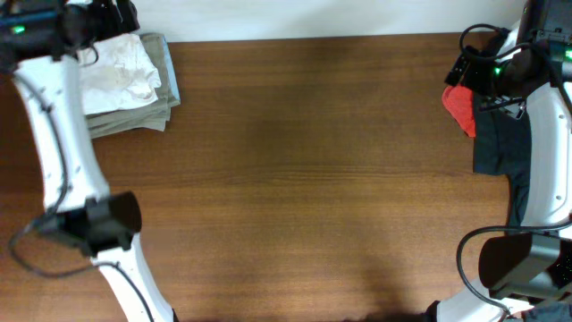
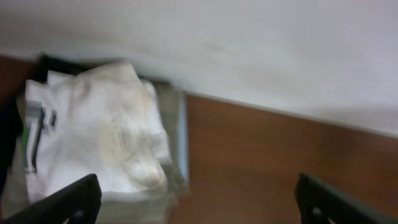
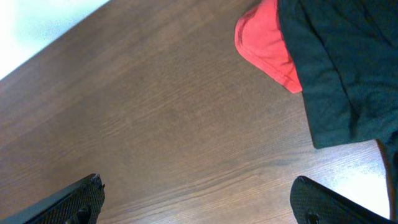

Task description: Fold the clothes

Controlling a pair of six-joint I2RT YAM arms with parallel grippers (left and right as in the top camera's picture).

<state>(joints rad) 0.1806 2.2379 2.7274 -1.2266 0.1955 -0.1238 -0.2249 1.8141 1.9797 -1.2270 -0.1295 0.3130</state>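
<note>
A folded white T-shirt lies on top of a folded khaki-beige garment at the table's far left corner. In the left wrist view, which is blurred, the white T-shirt fills the left half. My left gripper hangs open high over the shirt's far edge, with nothing between its fingers. A loose red garment and a black garment lie at the far right edge. My right gripper stands open over bare wood just short of them, holding nothing.
The brown wooden table runs between the two piles. A white wall borders its far edge. My left arm stretches along the left side, and my right arm lies over part of the black garment.
</note>
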